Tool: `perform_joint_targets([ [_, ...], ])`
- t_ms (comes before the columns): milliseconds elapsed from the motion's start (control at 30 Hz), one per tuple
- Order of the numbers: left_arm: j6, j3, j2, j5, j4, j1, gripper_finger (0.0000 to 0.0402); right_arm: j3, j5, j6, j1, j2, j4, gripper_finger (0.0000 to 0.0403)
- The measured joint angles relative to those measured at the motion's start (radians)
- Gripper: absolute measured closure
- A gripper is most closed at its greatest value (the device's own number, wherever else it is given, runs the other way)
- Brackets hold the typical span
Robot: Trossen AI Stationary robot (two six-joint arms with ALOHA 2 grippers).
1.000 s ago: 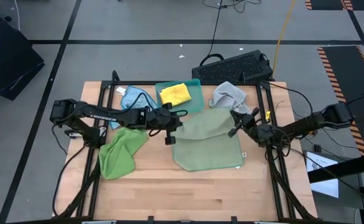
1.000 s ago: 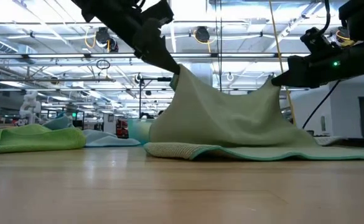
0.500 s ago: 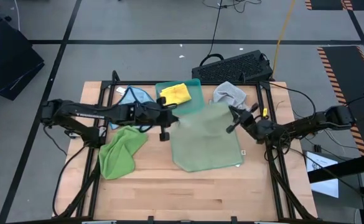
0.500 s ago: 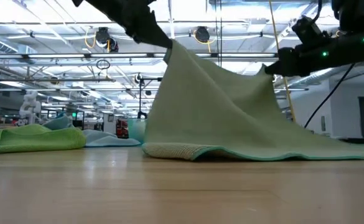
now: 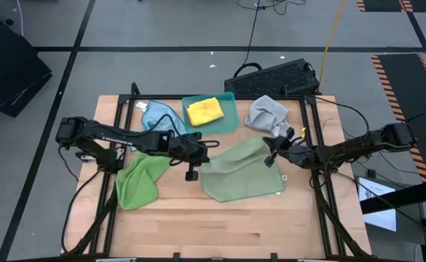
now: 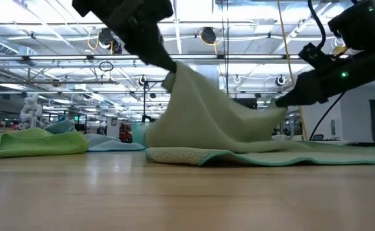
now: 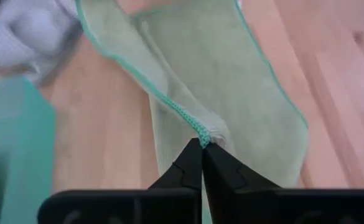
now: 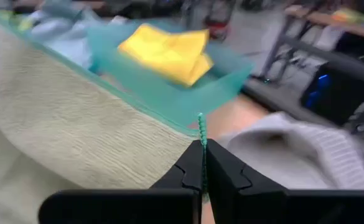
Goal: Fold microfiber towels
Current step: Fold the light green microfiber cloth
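step: folding pale green towel mid-bench | left hand and right hand each pinch a far corner | tip: carry both level, land edges flush on near hem

Both arms are black, built of slim jointed segments. The left arm, at the frame's left, carries small white lettering along its forearm. The right arm, at the right, trails thin black cables and shows small green indicator lights in the low view.
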Motion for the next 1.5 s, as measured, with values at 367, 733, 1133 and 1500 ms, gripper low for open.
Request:
perform_joint_targets([
  [367,-0.019,-0.001,0.086,0.000,0.010,-0.025,0.0392,0.001,-0.216,0.124,0.000,0.001,-0.114,0.0399],
  [733,-0.048,0.000,0.110,0.000,0.000,-0.028,0.0388,0.001,-0.306,0.232,-0.001,0.001,-0.206,0.0399],
  [1133,-0.083,0.000,0.110,0.001,0.016,-0.038,0.0384,0.001,-0.429,0.233,-0.004,0.000,-0.216,0.0399],
  [1500,-0.075,0.000,0.117,0.004,0.021,-0.059,0.0388,0.001,-0.521,0.230,-0.005,-0.006,-0.223,0.0399],
])
